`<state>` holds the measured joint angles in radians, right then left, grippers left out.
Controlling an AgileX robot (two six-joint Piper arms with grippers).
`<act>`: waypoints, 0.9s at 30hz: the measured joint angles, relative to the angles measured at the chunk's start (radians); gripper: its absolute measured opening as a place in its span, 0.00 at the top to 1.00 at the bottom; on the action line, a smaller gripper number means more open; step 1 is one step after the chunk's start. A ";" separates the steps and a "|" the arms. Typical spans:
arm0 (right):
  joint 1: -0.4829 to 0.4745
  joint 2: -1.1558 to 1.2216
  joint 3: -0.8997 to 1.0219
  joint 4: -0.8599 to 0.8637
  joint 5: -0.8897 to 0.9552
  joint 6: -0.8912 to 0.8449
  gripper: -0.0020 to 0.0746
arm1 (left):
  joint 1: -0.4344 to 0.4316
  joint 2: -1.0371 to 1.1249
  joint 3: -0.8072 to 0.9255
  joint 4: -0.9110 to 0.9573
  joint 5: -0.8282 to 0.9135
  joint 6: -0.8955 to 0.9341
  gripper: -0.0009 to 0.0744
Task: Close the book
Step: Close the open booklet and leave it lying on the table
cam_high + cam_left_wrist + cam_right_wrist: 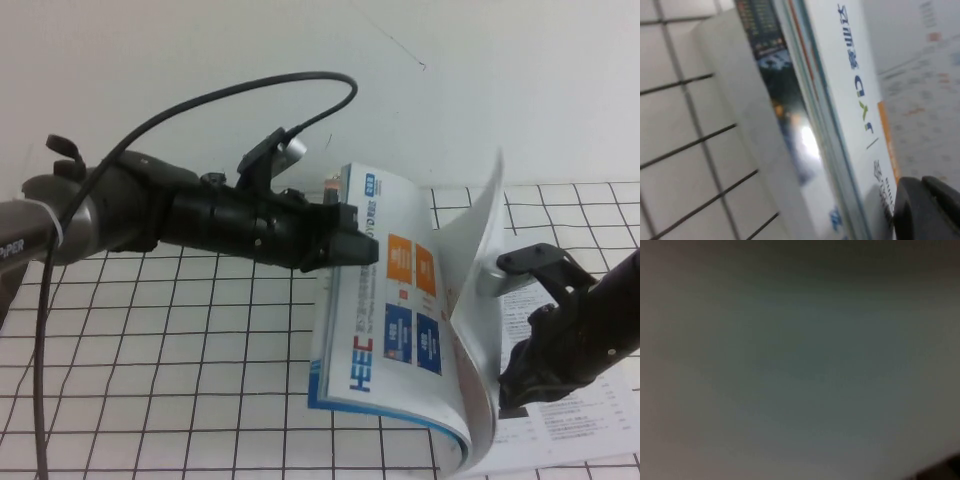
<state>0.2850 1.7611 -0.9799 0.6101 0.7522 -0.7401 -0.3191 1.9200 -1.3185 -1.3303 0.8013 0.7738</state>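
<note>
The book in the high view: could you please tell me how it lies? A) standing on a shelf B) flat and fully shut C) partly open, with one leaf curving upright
C: the book lies on the grid mat with one leaf curving upright; the left pincer is at its far cover edge and the right pincer is against that leaf's right side.

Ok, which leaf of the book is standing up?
The plain grey leaf, curling upright beside the right gripper. The printed cover leans tilted at the left gripper; the text page lies flat.
</note>
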 joint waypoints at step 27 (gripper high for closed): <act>-0.087 -0.713 -0.070 -0.447 -0.022 0.326 0.98 | -0.145 -0.453 -0.275 0.520 0.070 -0.106 0.99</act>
<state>0.1979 1.0477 -1.0502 0.1632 0.7303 -0.4137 -0.4638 1.4672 -1.5932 -0.8104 0.8712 0.6682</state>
